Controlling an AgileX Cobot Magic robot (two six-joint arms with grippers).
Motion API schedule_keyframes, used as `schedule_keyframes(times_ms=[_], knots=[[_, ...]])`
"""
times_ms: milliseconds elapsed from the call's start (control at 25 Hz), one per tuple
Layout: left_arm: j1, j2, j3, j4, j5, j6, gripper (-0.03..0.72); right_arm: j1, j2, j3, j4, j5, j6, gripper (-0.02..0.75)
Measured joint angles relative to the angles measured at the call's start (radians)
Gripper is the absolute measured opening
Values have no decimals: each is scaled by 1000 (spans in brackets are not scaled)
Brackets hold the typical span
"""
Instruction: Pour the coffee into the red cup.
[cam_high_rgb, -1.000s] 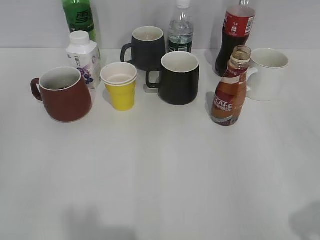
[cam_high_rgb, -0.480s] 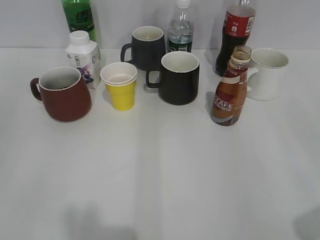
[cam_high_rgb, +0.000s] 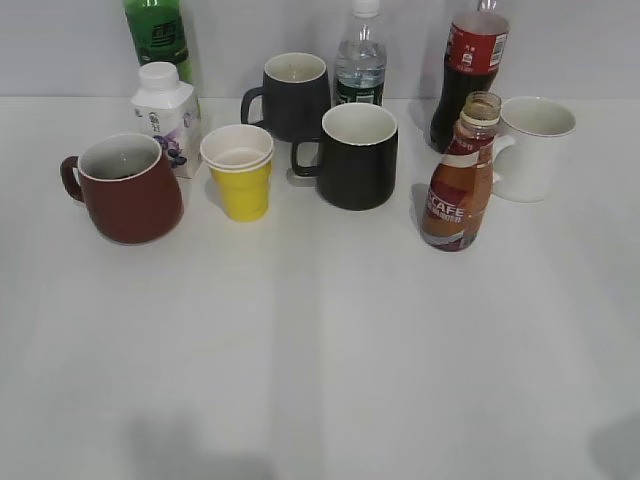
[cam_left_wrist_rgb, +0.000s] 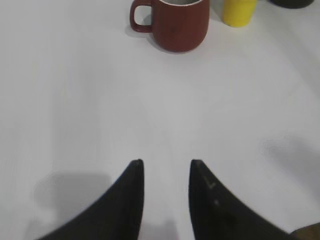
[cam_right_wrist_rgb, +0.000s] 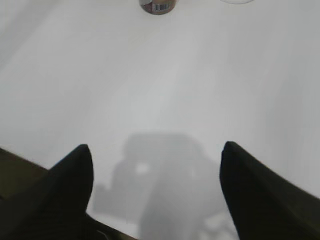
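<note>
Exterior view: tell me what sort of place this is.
Probably a lab test bench rather than a kitchen: a bare white table against a plain grey wall, with mugs and drink bottles lined up in rows, such as the red cup and the coffee. Nothing else of a room shows.

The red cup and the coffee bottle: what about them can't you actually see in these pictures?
- Red cup: its bottom inside is hidden by its own wall in the exterior view; its rim is cut off by the top edge in the left wrist view.
- Coffee bottle: the right wrist view shows only its base; the top edge cuts off the rest.
</note>
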Motion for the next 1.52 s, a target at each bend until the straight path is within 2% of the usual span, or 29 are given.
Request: schedule_keyframes(times_ms=[200,320,400,560,840,1520], knots=[[113,-69,1,1,0,0,238,-270,-12,0,0,-2,0,592],[140,-120,1,1,0,0,238,-377,-73,0,0,-3,0,589],[141,-139,1,1,0,0,238,-408,-119,0,0,-3,0,589],[141,-142,1,1,0,0,238,-413,-166,0,0,-4,0,588],[141,-142,1,1,0,0,239,-374,-169,0,0,-4,0,587],[141,-142,1,1,0,0,239,-373,-170,0,9,-3,0,587]])
